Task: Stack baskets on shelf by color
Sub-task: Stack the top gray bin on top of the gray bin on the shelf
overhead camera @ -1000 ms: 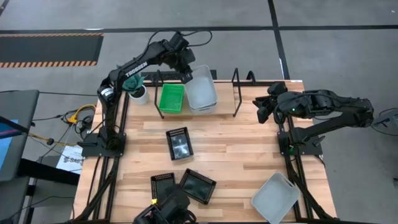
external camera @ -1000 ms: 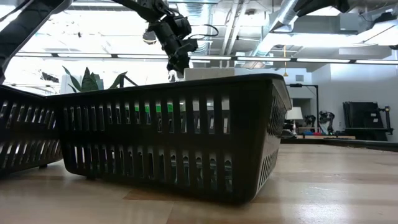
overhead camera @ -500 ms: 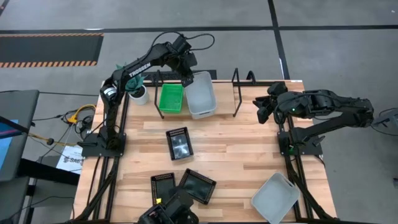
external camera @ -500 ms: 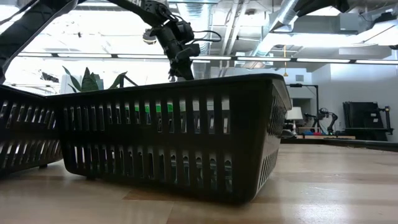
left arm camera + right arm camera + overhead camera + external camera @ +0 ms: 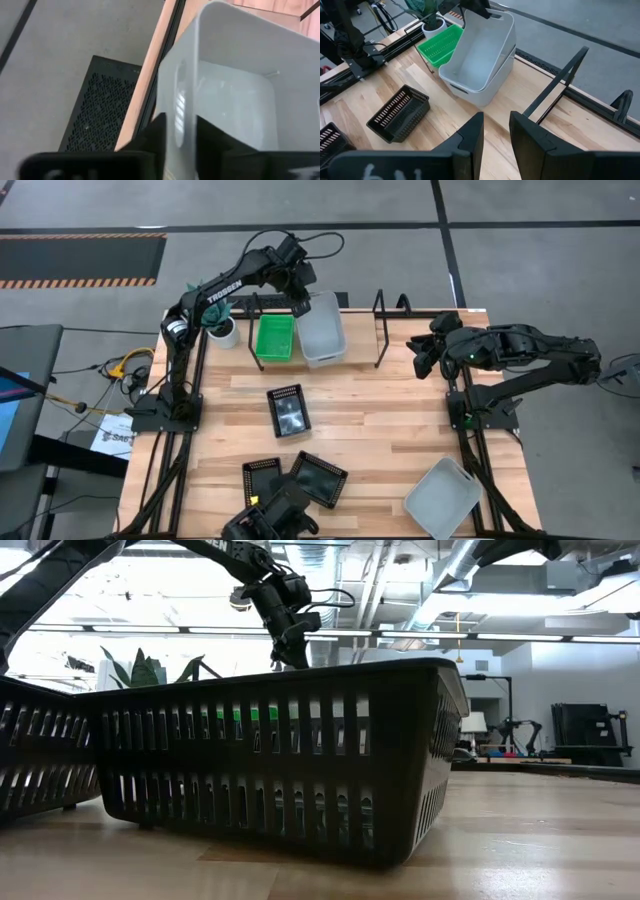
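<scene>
Two white baskets sit nested on the shelf, the upper one tilted with its far end raised. A green basket stands beside them on the shelf. My left gripper reaches over the shelf's far side and is shut on the upper white basket's far end. Three black baskets rest on their bottoms on the table, and another white basket lies at the near right corner. My right gripper hovers open at the right, holding nothing. My left gripper pinches the upper white basket's far end wall, by the handle slot, with one finger inside the basket and one outside. The fingers slant down from the far side. The basket's far end is raised and its near end rests in the lower white basket.
Black wire end loops stand at both ends of the shelf. A potted plant stands at the table's far left. In the low view a black basket fills the foreground.
The upper white basket has come down into the lower one; in the low view its rim no longer shows above the black basket. My left gripper has stayed at its far end.
</scene>
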You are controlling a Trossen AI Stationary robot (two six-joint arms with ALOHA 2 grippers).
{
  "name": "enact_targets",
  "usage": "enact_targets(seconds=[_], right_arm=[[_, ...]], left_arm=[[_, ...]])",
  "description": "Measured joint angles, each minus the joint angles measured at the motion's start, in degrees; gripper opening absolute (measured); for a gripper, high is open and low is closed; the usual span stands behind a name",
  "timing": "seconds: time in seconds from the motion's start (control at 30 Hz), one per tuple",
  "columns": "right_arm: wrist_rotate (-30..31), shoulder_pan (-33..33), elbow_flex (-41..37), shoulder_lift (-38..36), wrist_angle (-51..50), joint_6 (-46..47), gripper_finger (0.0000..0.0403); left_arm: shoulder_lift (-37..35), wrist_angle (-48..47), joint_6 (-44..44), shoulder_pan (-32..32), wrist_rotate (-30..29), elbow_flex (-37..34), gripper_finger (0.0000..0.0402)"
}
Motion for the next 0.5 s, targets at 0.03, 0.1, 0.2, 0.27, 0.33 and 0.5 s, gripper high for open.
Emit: enact_targets(seconds=[0.03,0.1,0.2,0.27,0.33,0.5], right_arm=[[0.0,0.02,0.0,0.0,0.02,0.02,0.0118],[0.0,0.02,0.0,0.0,0.02,0.02,0.0118],[0.0,0.02,0.0,0.0,0.02,0.04,0.0118],[0.0,0.0,0.0,0.0,0.01,0.04,0.0118],[0.0,0.02,0.0,0.0,0.02,0.06,0.0118],[0.0,0.02,0.0,0.0,0.0,0.22,0.0118]], left_arm=[[0.0,0.0,0.39,0.0,-0.07,0.0,0.0034],[0.0,0.03,0.54,0.11,-0.35,0.0,0.001],[0.0,0.02,-0.37,0.67,0.22,0.0,0.0002],[0.0,-0.17,-2.76,1.56,2.72,0.18,0.0001],[0.0,0.25,-5.79,2.61,6.65,0.39,0.0001],[0.0,-0.27,-8.01,4.43,10.55,0.48,0.0]])
